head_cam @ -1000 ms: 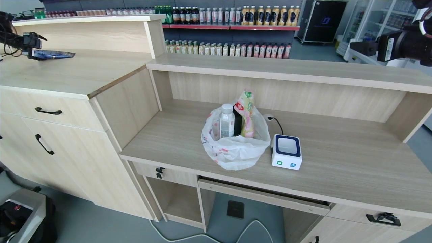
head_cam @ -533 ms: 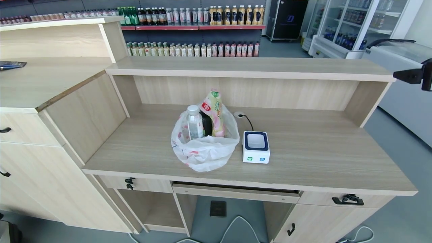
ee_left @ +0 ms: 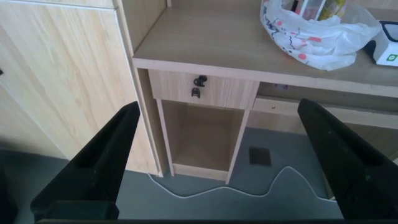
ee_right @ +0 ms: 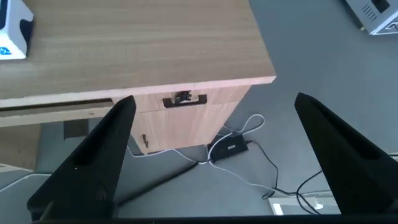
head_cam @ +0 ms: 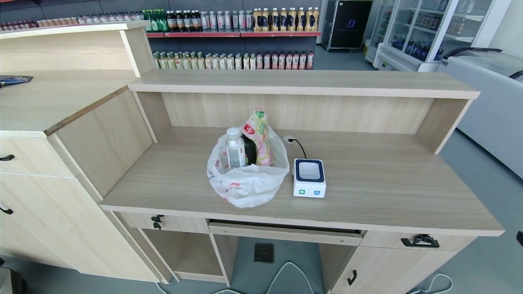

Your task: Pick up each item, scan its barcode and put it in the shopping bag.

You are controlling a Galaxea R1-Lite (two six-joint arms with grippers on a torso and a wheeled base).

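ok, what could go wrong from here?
The snack pouch stands well above the shopping bag's rim; a nudge could tip it out.
The soft bag sits beside the scanner and may sag over its window.
The left gripper and right gripper hang open before the desk; reaching forward might hit its edge.

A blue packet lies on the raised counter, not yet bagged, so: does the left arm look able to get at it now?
Probably yes, after lifting: the blue packet lies bare on the raised counter, nothing beside it, while the open left gripper hangs out before the desk.
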